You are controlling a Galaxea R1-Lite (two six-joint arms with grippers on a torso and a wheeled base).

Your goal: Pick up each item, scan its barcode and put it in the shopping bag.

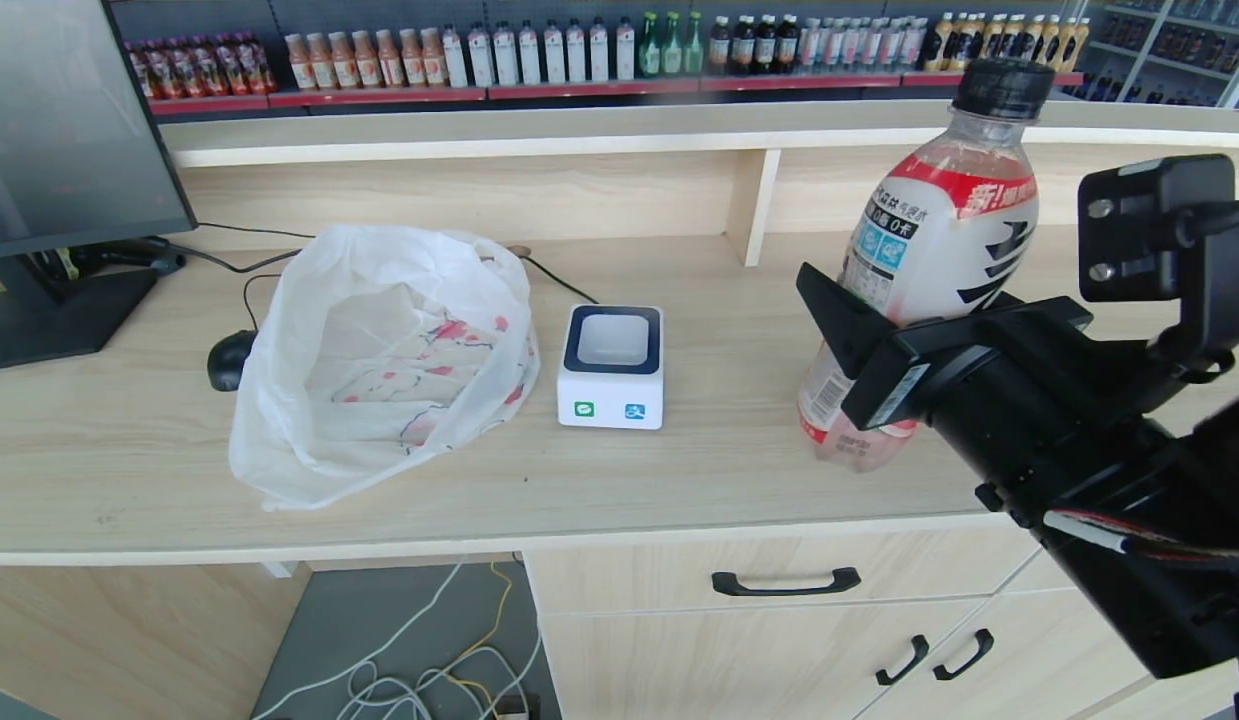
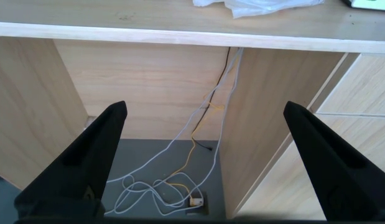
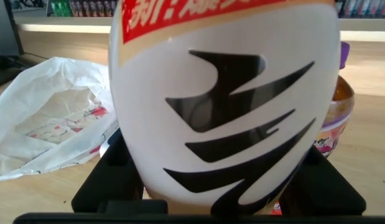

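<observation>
Gripping the bottle, the right pincer hides its middle; left pincer gapes wide.

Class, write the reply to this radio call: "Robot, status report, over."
Left hand open, low below the counter. Right hand shut on bottle, upright, right of scanner. Nothing between bottle and scanner; bag open beyond it.

The right gripper covers the middle band of the bottle, so part of its label is out of sight. In the right wrist view the bottle's cap and base run off the edges, and it hides most of an orange-and-purple container behind it, too little of which shows to tell what it is. The shopping bag hides part of the mouse, and the monitor is cut by the left and top edges
</observation>
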